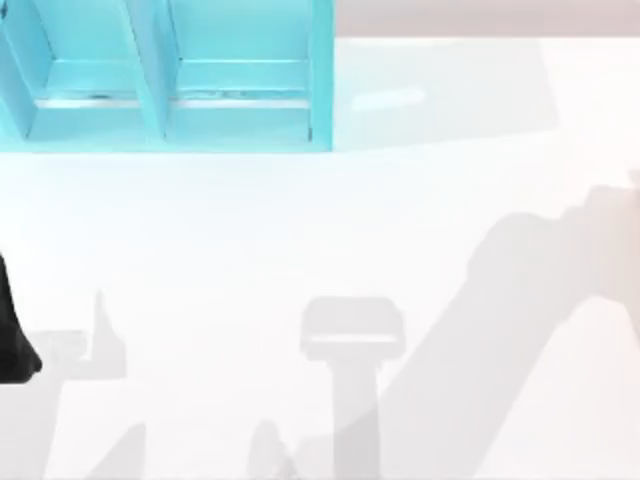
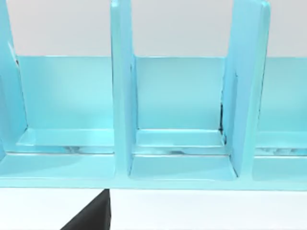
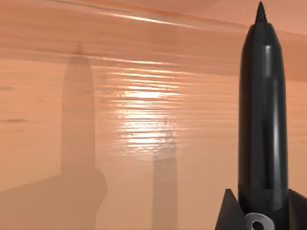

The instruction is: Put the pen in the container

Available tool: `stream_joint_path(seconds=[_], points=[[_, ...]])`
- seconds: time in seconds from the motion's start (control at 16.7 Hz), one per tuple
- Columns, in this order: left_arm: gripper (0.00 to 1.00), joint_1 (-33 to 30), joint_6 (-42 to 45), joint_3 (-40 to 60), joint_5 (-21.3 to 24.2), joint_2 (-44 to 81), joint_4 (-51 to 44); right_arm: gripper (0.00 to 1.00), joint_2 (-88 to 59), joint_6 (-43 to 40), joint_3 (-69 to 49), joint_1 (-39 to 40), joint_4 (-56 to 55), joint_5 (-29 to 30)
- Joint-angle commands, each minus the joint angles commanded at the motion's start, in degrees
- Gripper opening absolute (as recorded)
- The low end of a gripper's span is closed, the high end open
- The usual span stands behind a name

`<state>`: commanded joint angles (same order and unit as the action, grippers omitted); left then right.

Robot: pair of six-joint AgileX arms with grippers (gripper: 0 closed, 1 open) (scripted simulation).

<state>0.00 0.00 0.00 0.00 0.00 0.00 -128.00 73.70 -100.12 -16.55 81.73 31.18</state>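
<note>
Right wrist view, right hand (image 3: 261, 211) gripping pen (image 3: 263, 110), glossy wood behind

No readable text, labels, brands, numbers or signs on anything

The slim black pen (image 3: 263, 120) stands pointed-tip outward between the right claw's fingers (image 3: 229, 211).

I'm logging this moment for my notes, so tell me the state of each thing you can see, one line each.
Pen: held by the right gripper, fingers closed on its lower part, pointed tip away from the gripper; not in the container.
Container: blue, upright at the table's far left, open compartments with nothing in them.
Left gripper: in front of the container, holding nothing that shows.
Table: white, shadowed by the arms.
</note>
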Motion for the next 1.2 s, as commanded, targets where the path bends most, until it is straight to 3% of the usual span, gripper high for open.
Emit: stream_joint_path(seconds=[0.12,0.9,1.2], points=[[1.00,0.0,0.0,0.0,0.0,0.0,0.0,0.00,0.0,0.0,0.0,0.0,0.0,0.0],[1.00,0.0,0.0,0.0,0.0,0.0,0.0,0.98,0.0,0.0,0.0,0.0,0.0,0.0],[1.00,0.0,0.0,0.0,0.0,0.0,0.0,1.00,0.0,0.0,0.0,0.0,0.0,0.0]])
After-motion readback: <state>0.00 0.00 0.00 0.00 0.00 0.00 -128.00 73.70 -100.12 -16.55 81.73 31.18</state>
